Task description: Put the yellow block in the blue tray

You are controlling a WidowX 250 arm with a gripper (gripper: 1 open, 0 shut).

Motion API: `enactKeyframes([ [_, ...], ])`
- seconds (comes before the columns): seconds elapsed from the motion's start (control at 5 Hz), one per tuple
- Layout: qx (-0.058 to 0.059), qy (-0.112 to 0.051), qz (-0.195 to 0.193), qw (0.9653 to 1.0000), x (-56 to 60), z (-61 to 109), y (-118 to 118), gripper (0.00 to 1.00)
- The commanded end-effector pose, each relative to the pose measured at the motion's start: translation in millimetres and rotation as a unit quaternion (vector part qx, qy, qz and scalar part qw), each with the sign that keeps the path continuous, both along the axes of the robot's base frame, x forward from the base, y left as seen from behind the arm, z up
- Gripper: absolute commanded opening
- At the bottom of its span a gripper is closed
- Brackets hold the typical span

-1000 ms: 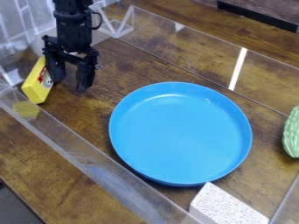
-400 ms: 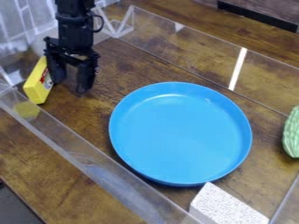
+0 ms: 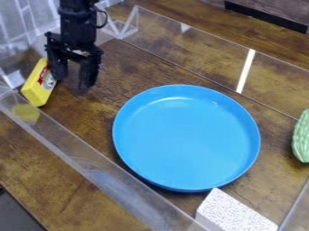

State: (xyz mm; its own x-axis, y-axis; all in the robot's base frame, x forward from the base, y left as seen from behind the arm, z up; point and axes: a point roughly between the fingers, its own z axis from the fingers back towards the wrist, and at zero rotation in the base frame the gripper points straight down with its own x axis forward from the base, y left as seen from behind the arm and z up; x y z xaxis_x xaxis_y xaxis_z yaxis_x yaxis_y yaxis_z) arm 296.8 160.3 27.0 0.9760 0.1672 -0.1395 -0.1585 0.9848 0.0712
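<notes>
The yellow block (image 3: 38, 86), small with a red mark on its face, stands tilted at the far left against the clear wall. My black gripper (image 3: 71, 81) points down just to its right, open, with nothing between the fingers. Its left finger (image 3: 56, 79) is right beside the block, and I cannot tell whether they touch. The blue tray (image 3: 187, 135), a large round shallow dish, lies on the wooden table to the right of the gripper, with nothing in it.
Clear plastic walls (image 3: 85, 167) fence the work area in front and at the left. A green object (image 3: 301, 135) shows at the right edge. A speckled white-grey pad (image 3: 236, 212) lies at the front right. A small yellowish patch (image 3: 24, 112) sits below the block.
</notes>
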Motion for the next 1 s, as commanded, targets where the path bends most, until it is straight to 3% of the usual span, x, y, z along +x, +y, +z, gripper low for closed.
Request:
enactKeyframes([
  [0.0,0.017,-0.021,-0.014,0.9995,5.2,11.8,24,1.0],
  [0.2,0.021,-0.022,-0.038,0.9988,6.3,10.4,38,1.0],
  [0.4,0.025,-0.022,-0.036,0.9988,5.5,11.8,45,1.0],
  [0.8,0.034,-0.022,-0.036,0.9985,8.3,18.1,38,1.0],
])
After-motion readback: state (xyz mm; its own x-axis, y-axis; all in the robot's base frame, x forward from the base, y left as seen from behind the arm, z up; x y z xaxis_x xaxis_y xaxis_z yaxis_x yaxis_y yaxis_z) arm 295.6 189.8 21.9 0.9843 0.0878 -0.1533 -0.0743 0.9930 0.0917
